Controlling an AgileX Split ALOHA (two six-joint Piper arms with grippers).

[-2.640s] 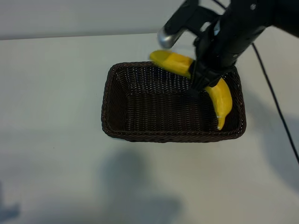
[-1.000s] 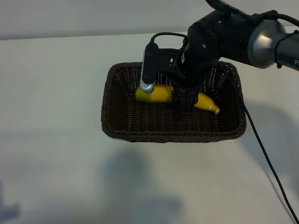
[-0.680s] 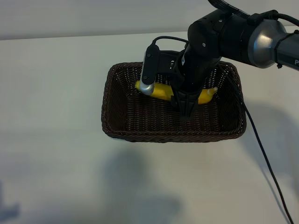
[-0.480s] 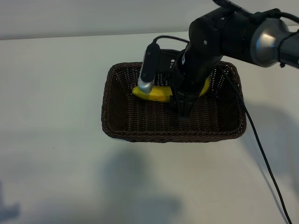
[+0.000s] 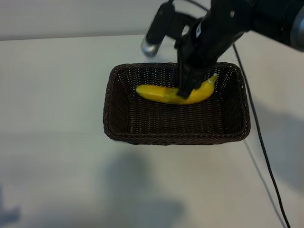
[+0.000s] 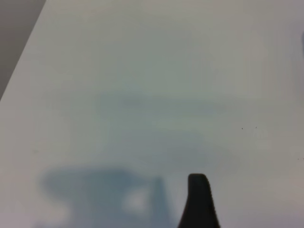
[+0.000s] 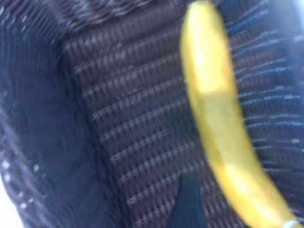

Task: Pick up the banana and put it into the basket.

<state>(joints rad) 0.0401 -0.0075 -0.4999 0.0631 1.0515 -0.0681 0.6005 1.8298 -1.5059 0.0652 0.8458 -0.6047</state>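
The yellow banana (image 5: 161, 93) lies flat on the floor of the dark-brown wicker basket (image 5: 175, 138), along its far half, stem tip toward the right wall. My right gripper (image 5: 186, 87) hangs just above the banana's right half, open and holding nothing. In the right wrist view the banana (image 7: 213, 114) lies on the basket's weave (image 7: 118, 118), beside one dark fingertip (image 7: 187, 202) and apart from it. The left arm is outside the exterior view. Its wrist view shows one fingertip (image 6: 198, 199) over bare white table, with nothing near it.
The basket stands mid-table on a white surface. The right arm's black cable (image 5: 259, 142) trails down over the table to the right of the basket. Soft shadows lie on the table in front of the basket.
My right gripper has lifted out of the basket toward its far side. The banana, swung round while it was low, now lies free on the basket floor.
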